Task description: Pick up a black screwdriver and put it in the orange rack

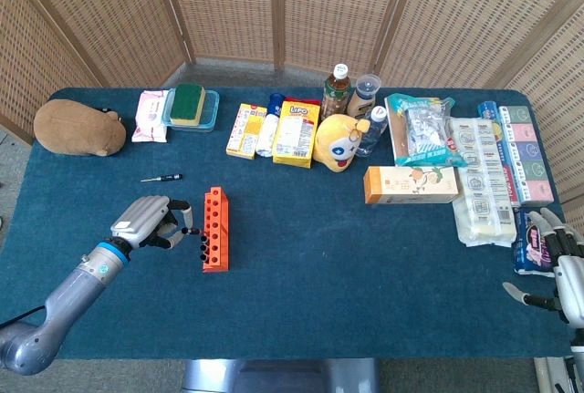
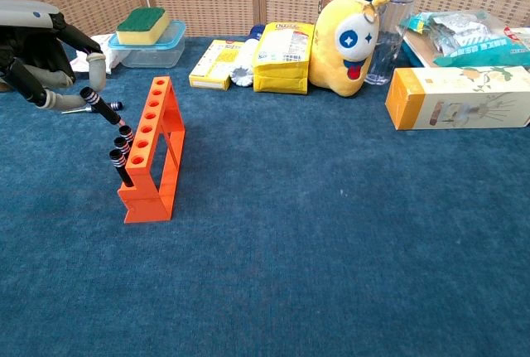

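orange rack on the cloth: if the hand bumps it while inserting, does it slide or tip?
Probably tips before it slides: the orange rack stands tall and narrow on a small base. It looks like light plastic, so the three screwdrivers already in it add little ballast. The blue cloth likely grips its base. The left hand holds a black screwdriver beside it.
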Robot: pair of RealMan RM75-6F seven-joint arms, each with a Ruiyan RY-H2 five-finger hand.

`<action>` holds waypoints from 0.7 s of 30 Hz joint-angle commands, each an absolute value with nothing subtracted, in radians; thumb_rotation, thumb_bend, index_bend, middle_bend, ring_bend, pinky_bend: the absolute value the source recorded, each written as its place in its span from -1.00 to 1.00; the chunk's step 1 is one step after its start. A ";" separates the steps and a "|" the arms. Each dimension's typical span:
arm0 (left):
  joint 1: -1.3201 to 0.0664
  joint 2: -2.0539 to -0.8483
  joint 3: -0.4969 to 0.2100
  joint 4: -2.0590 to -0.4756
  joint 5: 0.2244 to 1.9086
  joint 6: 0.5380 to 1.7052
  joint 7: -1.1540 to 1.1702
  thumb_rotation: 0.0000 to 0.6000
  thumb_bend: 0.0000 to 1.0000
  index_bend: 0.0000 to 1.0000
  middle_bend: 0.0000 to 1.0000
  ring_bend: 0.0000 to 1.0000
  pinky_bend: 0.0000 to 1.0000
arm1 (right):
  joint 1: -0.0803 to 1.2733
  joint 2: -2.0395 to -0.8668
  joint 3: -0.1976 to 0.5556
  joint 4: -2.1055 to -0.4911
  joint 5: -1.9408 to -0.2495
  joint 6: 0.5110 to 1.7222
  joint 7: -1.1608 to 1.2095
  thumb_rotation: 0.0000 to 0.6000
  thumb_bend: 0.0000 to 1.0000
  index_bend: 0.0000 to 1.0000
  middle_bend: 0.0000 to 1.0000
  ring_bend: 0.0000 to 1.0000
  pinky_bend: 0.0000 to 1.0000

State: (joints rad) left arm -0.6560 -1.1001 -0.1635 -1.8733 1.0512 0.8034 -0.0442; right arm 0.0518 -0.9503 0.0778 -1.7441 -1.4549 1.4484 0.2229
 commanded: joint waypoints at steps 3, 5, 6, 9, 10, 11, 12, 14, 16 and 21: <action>-0.664 -1.106 -0.164 -1.871 1.045 0.801 -0.048 1.00 -0.21 0.12 1.00 0.96 1.00 | 0.051 -0.950 0.078 -1.744 -1.456 1.451 0.224 1.00 -1.00 -1.00 -0.94 -0.82 -0.97; -0.665 -1.106 -0.164 -1.872 1.046 0.804 -0.047 1.00 -0.21 0.12 1.00 0.96 1.00 | 0.051 -0.949 0.078 -1.745 -1.457 1.451 0.225 1.00 -1.00 -1.00 -0.94 -0.82 -0.97; -0.666 -1.106 -0.163 -1.873 1.045 0.805 -0.044 1.00 -0.21 0.12 1.00 0.96 1.00 | 0.050 -0.949 0.078 -1.745 -1.457 1.452 0.226 1.00 -1.00 -1.00 -0.94 -0.82 -0.97; -0.670 -1.105 -0.161 -1.875 1.038 0.807 -0.036 1.00 -0.21 0.12 1.00 0.96 1.00 | 0.050 -0.948 0.078 -1.744 -1.457 1.452 0.229 1.00 -1.00 -1.00 -0.94 -0.82 -0.97; -0.672 -1.106 -0.161 -1.875 1.033 0.807 -0.032 1.00 -0.21 0.12 1.00 0.96 1.00 | 0.050 -0.948 0.078 -1.744 -1.458 1.452 0.230 1.00 -1.00 -1.00 -0.94 -0.82 -0.97; -0.674 -1.108 -0.159 -1.873 1.029 0.807 -0.029 1.00 -0.21 0.12 1.00 0.96 1.00 | 0.050 -0.947 0.078 -1.744 -1.458 1.453 0.231 1.00 -1.00 -1.00 -0.94 -0.82 -0.97; -0.677 -1.110 -0.158 -1.871 1.022 0.806 -0.024 1.00 -0.21 0.12 1.00 0.96 1.00 | 0.050 -0.947 0.078 -1.744 -1.459 1.453 0.231 1.00 -1.00 -1.00 -0.94 -0.82 -0.97; -0.682 -1.115 -0.154 -1.866 1.011 0.804 -0.015 1.00 -0.21 0.12 1.00 0.96 1.00 | 0.050 -0.947 0.077 -1.743 -1.460 1.453 0.231 1.00 -1.00 -1.00 -0.94 -0.82 -0.97; -0.687 -1.121 -0.153 -1.861 1.000 0.805 -0.007 1.00 -0.21 0.12 1.00 0.96 1.00 | 0.050 -0.947 0.077 -1.744 -1.460 1.453 0.231 1.00 -1.00 -1.00 -0.94 -0.82 -0.97; -0.702 -1.137 -0.150 -1.851 0.971 0.811 0.024 1.00 -0.21 0.12 1.00 0.96 1.00 | 0.050 -0.948 0.077 -1.743 -1.459 1.452 0.230 1.00 -1.00 -1.00 -0.94 -0.82 -0.97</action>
State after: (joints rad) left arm -0.6973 -1.1329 -0.1512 -1.8533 0.9781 0.8089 0.0172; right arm 0.0499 -0.9475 0.0775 -1.7431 -1.4588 1.4524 0.2302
